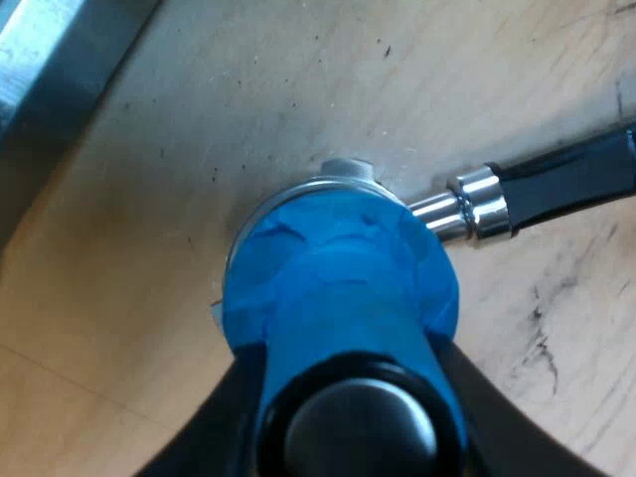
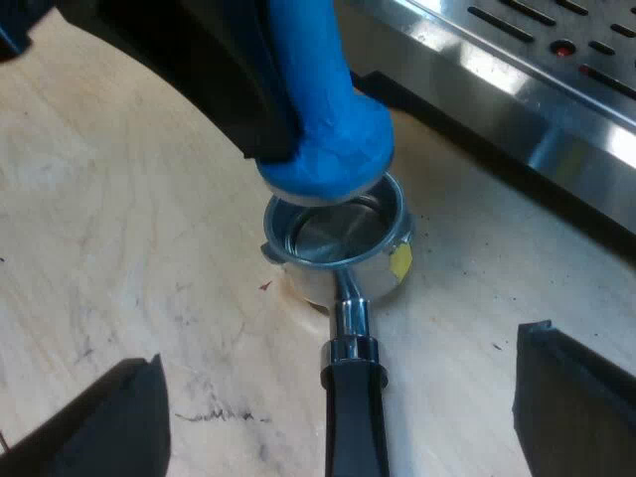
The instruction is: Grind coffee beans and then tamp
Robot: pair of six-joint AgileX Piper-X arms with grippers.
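Note:
A blue tamper (image 1: 338,268) with a black knob (image 1: 358,427) is held in my left gripper (image 1: 353,397), whose fingers are shut on its blue neck. The tamper's base (image 2: 323,164) sits tilted at the rim of the metal holder (image 2: 338,243), which lies on the wooden table. The part of the basket that shows is shiny metal. The holder's dark handle (image 2: 355,417) runs from the basket between the wide-apart fingers of my right gripper (image 2: 343,397), which is open and not touching it. In the left wrist view the handle (image 1: 571,184) leaves the basket through a chrome collar.
The espresso machine's steel drip tray (image 2: 517,70) with its slotted grille stands close behind the holder. A steel edge of the machine (image 1: 60,89) runs along the wooden table (image 1: 149,298). A small yellow tag (image 2: 400,260) sits on the holder's rim.

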